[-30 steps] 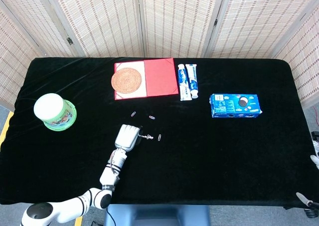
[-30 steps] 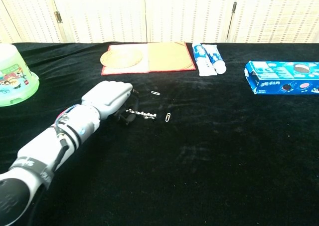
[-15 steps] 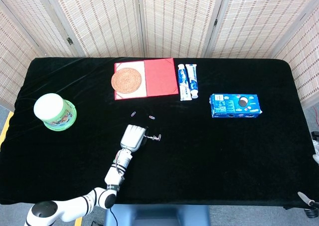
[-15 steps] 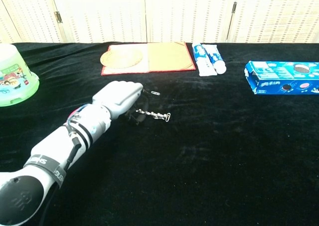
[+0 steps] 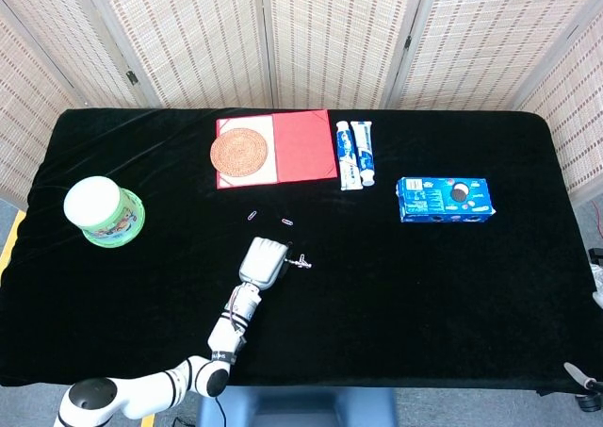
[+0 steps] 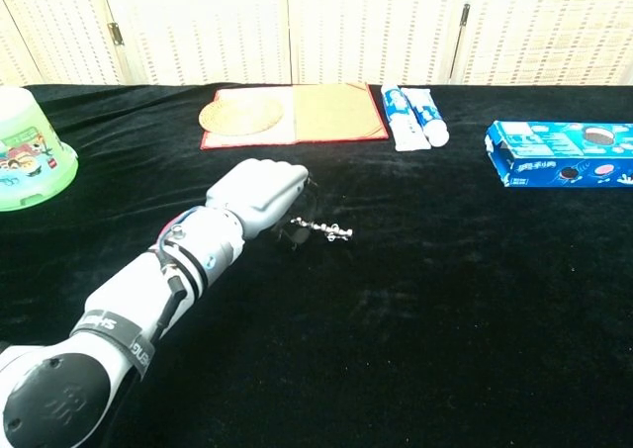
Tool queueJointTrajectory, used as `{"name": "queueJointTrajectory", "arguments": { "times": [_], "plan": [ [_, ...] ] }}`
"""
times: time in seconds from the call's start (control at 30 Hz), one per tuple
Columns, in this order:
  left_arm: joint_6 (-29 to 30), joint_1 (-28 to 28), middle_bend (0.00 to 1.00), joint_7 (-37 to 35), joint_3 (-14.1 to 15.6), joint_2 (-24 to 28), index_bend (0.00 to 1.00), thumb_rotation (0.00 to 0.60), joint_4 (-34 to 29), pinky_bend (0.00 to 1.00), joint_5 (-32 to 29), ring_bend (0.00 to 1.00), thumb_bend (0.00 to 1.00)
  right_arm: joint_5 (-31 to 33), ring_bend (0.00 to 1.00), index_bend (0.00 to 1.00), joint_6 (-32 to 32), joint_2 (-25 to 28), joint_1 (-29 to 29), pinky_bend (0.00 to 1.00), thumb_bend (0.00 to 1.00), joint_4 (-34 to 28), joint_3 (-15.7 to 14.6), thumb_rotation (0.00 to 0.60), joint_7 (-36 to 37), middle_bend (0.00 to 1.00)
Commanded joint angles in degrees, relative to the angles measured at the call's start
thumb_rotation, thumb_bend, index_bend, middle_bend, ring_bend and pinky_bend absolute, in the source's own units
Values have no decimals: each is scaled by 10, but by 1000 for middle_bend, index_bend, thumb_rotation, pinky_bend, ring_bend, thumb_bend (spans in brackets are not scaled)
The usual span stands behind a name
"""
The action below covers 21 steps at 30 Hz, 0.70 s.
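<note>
Left robot hand (image 5: pixel 264 260) sits knuckles-up near the middle of the worktop (image 5: pixel 424 295), fingers curled in and pinching one end of a short silver bead chain (image 5: pixel 301 262). In the chest view the chain (image 6: pixel 322 230) sticks out to the side of the robot hand (image 6: pixel 262 196), low over the black cloth. Can't tell if its free end touches down.

My read: the pick-up is done and it's at the carrying stage. Any further move calls for a firm pinch and a slow, level path, since the thin chain looks easy to drop.

Two loose paper clips (image 5: pixel 252 216) lie just beyond the hand. Further back are a red folder (image 5: pixel 303 144) with a woven coaster (image 5: pixel 242 152) on it and toothpaste tubes (image 5: pixel 355 154). A blue cookie box (image 5: pixel 445 200) and a green tub (image 5: pixel 104 210) sit well apart, so nothing really blocks it. The right hand shows partly at the right edge of the head view.
</note>
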Motion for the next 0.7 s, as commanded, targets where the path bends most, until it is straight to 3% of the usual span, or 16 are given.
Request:
{"name": "queueJointTrajectory", "arguments": {
  "times": [0.03, 0.4, 0.7],
  "plan": [
    [-8, -6, 1000, -1, 0, -8, 941, 600, 14, 1000, -4, 1000, 552, 1, 0, 0, 2, 0, -2, 0, 105, 1, 1, 600, 1, 0],
    [-21, -22, 1000, -25, -1, -29, 941, 600, 75, 1000, -2, 1000, 552, 8, 0, 0, 1, -1, -5, 0, 104, 5, 3, 600, 9, 0],
    [16, -12, 1000, -25, 1, -10, 941, 600, 39, 1000, 14, 1000, 552, 0, 0, 0, 9, -1, -7, 0, 104, 7, 2, 600, 10, 0]
  ]
}}
